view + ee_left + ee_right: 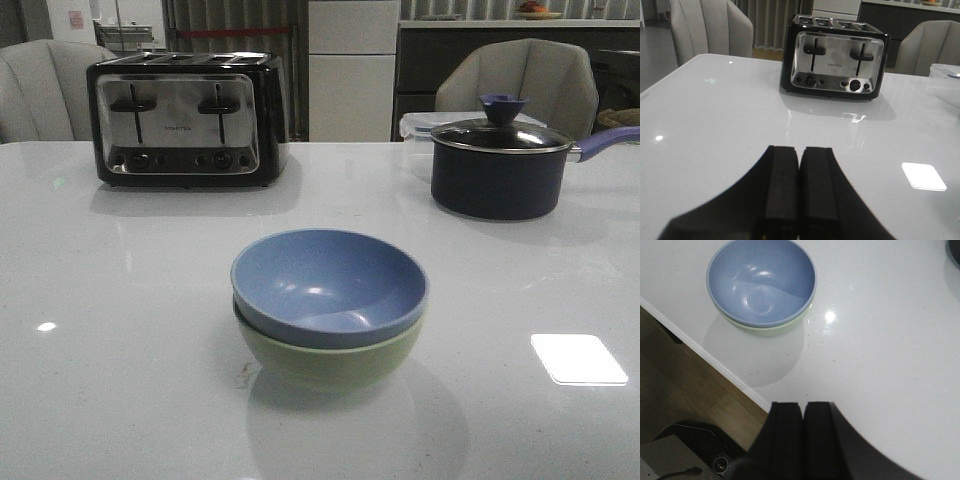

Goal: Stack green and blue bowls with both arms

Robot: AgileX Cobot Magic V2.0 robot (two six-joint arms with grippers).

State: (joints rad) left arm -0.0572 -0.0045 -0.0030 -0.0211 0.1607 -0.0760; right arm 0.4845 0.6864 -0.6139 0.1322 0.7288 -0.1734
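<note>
The dusty blue bowl [328,284] sits nested inside the pale green bowl [330,362] in the middle of the white table, near its front edge. In the right wrist view the blue bowl [761,282] shows from above, with a sliver of the green bowl [771,330] under its rim. My right gripper [802,406] is shut and empty, off to the side of the stack over the table's edge. My left gripper [799,150] is shut and empty above bare table, facing the toaster. Neither arm shows in the front view.
A chrome and black toaster [185,118] stands at the back left. A dark lidded saucepan [500,165] with a blue handle stands at the back right, a clear box behind it. Chairs stand beyond the table. The table edge [705,357] and floor show in the right wrist view.
</note>
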